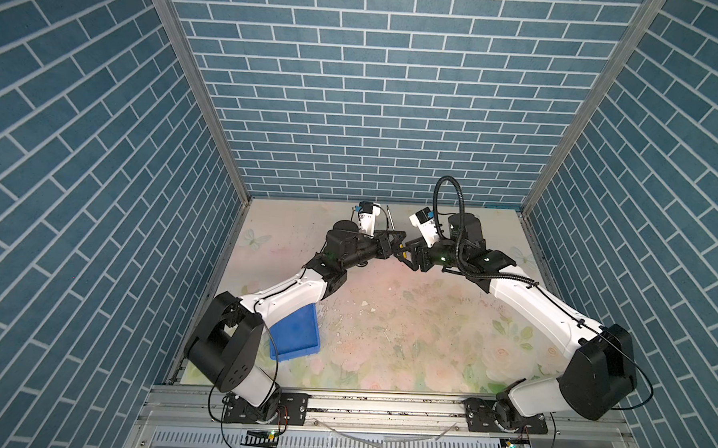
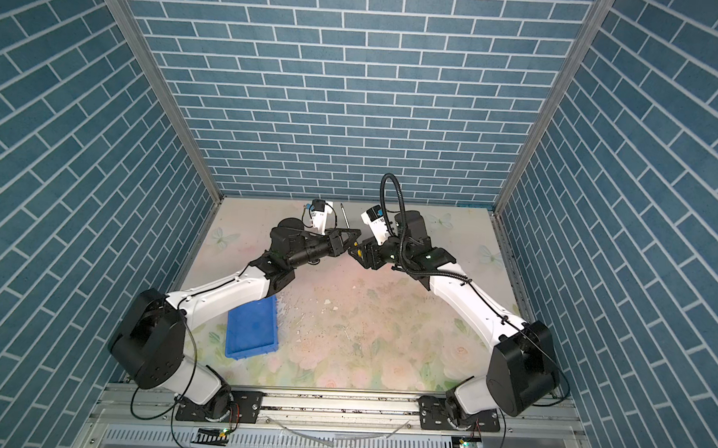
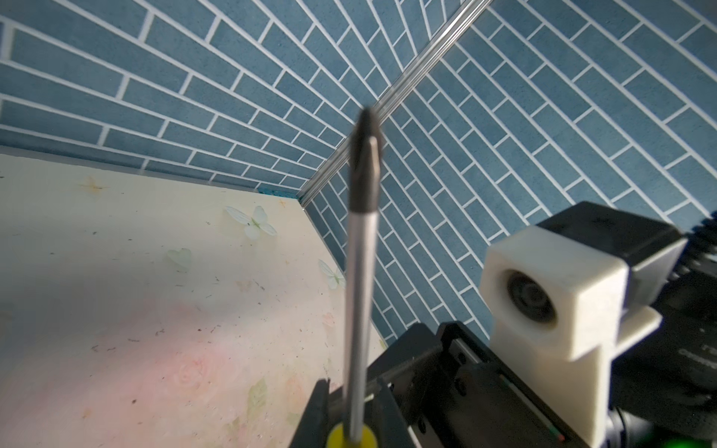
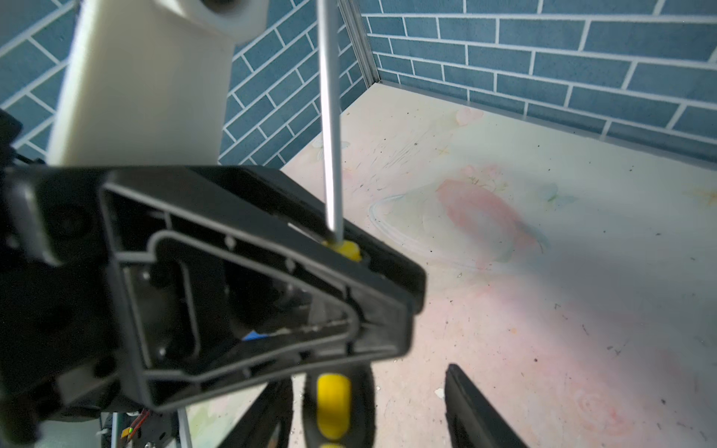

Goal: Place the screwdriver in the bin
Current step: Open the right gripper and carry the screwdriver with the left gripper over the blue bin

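Two grippers meet tip to tip above the rear middle of the floral tabletop (image 1: 407,318), with a strip of table between them and the back wall (image 1: 379,109). My left gripper (image 1: 395,238) is clamped on the screwdriver (image 1: 389,218) at the yellow collar where the shaft joins the handle. The thin shaft stands up out of the jaws, leaning slightly toward the back wall and touching nothing. The black and yellow handle hangs below, between the jaws of my right gripper (image 1: 403,257).

In the right wrist view those jaws stand apart. One of the fingers (image 4: 477,407) is well off the handle. On the other side I cannot tell whether finger and handle touch.

The blue bin (image 2: 253,328) lies flat on the front-left part of the table, near the left wall (image 1: 80,179). Its rear corner is tucked under the white link of my left arm (image 1: 287,292), and its front rim stops short of the table's front edge. A wide stretch of tabletop lies between the screwdriver and the bin.
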{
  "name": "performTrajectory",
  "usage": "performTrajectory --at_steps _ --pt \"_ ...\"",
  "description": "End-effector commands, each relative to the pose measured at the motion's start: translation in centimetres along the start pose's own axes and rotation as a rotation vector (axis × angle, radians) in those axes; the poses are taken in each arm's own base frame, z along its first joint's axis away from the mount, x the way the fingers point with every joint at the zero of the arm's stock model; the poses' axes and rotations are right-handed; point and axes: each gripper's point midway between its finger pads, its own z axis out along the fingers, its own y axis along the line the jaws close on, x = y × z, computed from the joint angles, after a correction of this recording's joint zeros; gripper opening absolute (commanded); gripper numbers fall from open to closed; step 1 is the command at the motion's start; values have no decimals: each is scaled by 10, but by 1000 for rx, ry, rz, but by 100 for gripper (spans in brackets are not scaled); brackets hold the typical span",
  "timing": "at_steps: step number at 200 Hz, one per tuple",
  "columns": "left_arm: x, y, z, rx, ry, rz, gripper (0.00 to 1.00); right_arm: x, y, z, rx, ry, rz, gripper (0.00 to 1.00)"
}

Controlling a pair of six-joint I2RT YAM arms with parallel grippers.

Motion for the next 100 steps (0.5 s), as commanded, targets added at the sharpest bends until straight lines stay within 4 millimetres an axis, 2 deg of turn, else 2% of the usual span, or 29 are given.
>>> performTrajectory --at_steps 1,27,59,100 --pt "-11 8 -27 -83 -13 65 1 -8 13 0 -33 7 -69 81" --pt "-6 20 -57 -196 22 112 1 -1 25 7 -69 49 -120 83" --pt "19 46 -102 -404 139 149 1 5 44 21 -120 70 -181 84" --pt "57 88 -179 -754 264 116 0 10 84 43 -241 110 -261 85"
